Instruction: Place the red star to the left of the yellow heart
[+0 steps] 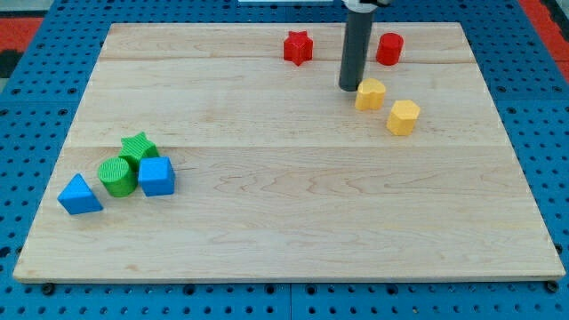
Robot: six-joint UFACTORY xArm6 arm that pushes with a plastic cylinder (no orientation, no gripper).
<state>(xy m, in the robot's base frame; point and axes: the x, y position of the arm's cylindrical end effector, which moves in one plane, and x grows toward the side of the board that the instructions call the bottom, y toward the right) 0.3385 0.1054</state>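
Observation:
The red star (298, 47) lies near the view's top, a little right of centre. The yellow heart (371, 93) lies to its lower right. My tip (349, 87) stands just left of the yellow heart, touching or nearly touching it, and to the lower right of the red star. The dark rod rises from the tip to the view's top edge.
A red cylinder (388, 48) sits right of the rod at the top. A yellow hexagon block (403, 116) lies lower right of the heart. At the lower left are a green star (139, 148), a green cylinder (116, 175), a blue cube (156, 176) and a blue triangle (80, 194).

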